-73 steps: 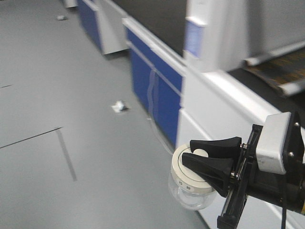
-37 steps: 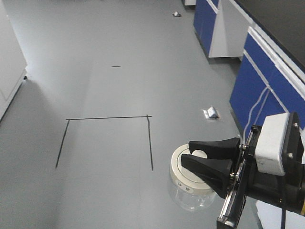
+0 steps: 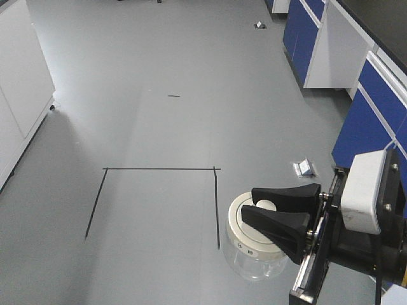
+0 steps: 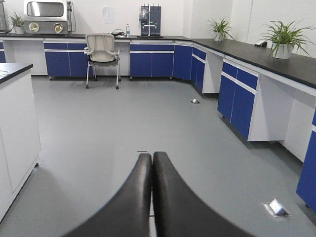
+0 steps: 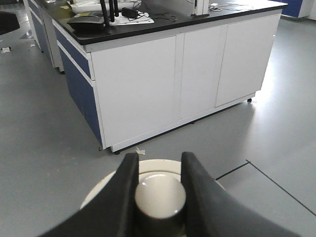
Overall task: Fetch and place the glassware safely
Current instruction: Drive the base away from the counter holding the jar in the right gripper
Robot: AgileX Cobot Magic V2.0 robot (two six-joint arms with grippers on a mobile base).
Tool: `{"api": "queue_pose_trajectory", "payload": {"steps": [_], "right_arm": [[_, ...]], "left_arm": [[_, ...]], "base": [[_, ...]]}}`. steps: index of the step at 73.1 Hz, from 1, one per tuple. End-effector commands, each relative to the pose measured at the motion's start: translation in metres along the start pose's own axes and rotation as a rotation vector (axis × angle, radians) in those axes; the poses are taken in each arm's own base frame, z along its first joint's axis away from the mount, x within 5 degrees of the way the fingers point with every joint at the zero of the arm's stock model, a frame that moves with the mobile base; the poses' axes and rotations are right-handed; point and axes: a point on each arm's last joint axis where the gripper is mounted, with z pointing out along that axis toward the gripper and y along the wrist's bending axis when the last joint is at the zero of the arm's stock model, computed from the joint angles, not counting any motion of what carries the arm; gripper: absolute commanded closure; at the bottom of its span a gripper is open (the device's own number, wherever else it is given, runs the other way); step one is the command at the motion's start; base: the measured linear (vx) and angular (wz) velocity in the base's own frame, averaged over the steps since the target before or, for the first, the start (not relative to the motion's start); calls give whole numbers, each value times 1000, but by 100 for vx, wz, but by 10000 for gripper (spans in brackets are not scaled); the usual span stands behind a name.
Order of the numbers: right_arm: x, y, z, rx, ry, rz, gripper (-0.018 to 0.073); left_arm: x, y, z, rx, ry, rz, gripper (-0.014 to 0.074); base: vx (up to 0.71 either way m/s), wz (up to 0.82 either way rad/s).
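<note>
Nearest you in the front view, your right gripper [image 3: 250, 204] reaches in from the lower right. Its black jaws are clamped on the central knob of the round off-white lid [image 3: 236, 236] of the glass jar [image 3: 253, 260]. The jar is small, squat and clear, with small marks around the lid's rim. It hangs upright from the jaws above the grey floor [image 3: 159, 114].

The right wrist view looks down on the same grip. The two jaws press the knob [image 5: 160, 195] from either side, and the lid's pale rim shows just beyond them.

In the left wrist view, the jaws of your left gripper [image 4: 152, 157] are clenched flat against each other.

Just left of the jar in the front view, thin black lines [image 3: 159, 169] on the floor mark three sides of a rectangle. To the right, a small silvery object [image 3: 305, 168] lies on the floor near blue-doored cabinets [image 3: 305, 38]. A white cabinet [image 3: 25, 82] stands at the left edge.

Farther off, the right wrist view shows a white island unit [image 5: 182, 79] with a black top. The left wrist view shows a pale chair [image 4: 102, 49] by the back wall. Potted plants [image 4: 282, 35] stand on a black-topped table [image 4: 296, 69] along the right.
</note>
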Motion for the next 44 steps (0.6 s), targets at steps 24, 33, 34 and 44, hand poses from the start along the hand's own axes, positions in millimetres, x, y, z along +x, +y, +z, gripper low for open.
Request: {"api": "queue_pose_trajectory", "payload": {"steps": [24, 33, 34, 44], "right_arm": [[-15, 1, -1, -19, -76, 12, 560], [-15, 1, -1, -19, -76, 12, 560], [-15, 1, -1, -19, -76, 12, 560], [-15, 1, -1, -18, -76, 12, 560]], "left_arm": [[-13, -2, -1, 20, -88, -16, 603], [-13, -2, -1, 20, -88, -16, 603], [-13, -2, -1, 20, -88, -16, 603], [-13, -2, -1, 20, -88, -16, 603]], "base": [[40, -6], [54, -10], [56, -12], [59, -11]]}}
